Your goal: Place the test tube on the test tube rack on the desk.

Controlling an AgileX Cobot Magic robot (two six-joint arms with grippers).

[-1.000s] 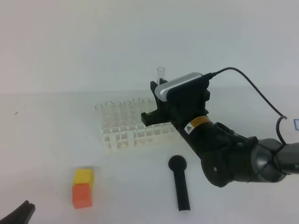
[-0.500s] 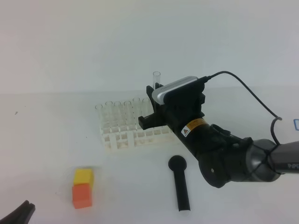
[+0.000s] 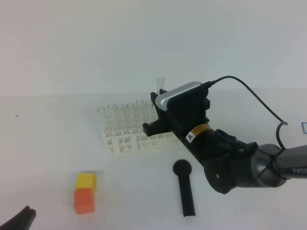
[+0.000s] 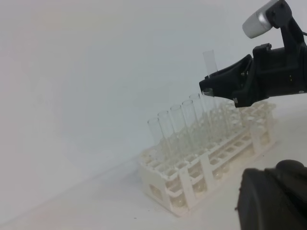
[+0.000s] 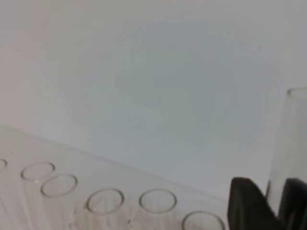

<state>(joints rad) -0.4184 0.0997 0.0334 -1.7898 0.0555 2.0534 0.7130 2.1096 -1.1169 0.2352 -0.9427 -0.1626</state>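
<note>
Test tube [image 3: 159, 84] stood upright between the fingers of the right tool [image 4: 217, 85], pinched just below its rim, its lower part descending just right of the tubes already seated in the back row of the test tube rack [image 3: 125, 141]. Whether its rounded end had reached the bottom of a hole could not be determined. Best practice at this stage was to keep the tube vertical, lower it until seated, then spread the fingers only slightly and withdraw straight up, avoiding neighbouring tubes. The left tool [image 3: 19, 219], pressed together, rested on the worktop [image 3: 48, 143], well apart.
</note>
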